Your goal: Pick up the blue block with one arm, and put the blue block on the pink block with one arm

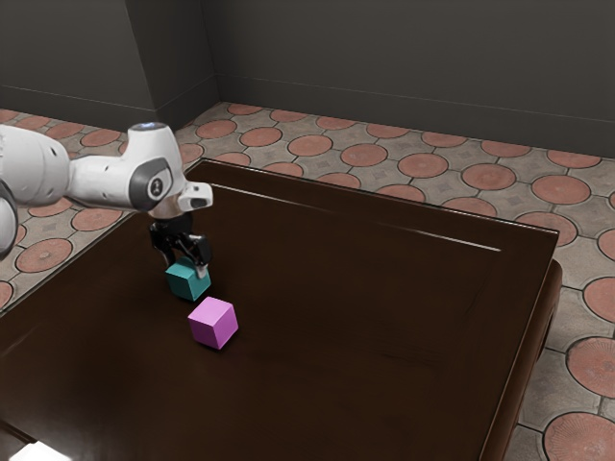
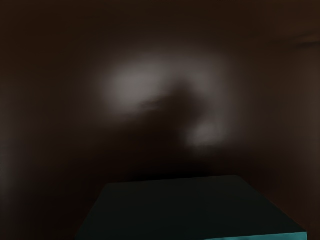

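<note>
Our gripper (image 1: 188,263) stands straight down over the blue block (image 1: 185,283), with one black finger (image 1: 173,255) on the block's side toward the exterior view's left and the other on its right. Both are open around the upper part of the block, so we do not yet have it clamped between them. The block, more teal than blue, sits near the table's (image 1: 384,288) left part in the exterior view. It is just beside the pink block (image 1: 212,322), which lies a little nearer the camera and is apart from it. We cannot tell whether the blue block rests on the wood or hangs just above it, because its underside merges with the dark surface. The fingers cover part of its top face. In the wrist view, the block (image 2: 200,210) is a dark teal slab right under the hand, cut off at the edge. Beyond it the tabletop (image 2: 75,150) carries a pale glare and a vague shadow. The block is a cube with no long axis, and one vertical edge is turned toward the exterior camera.
</note>
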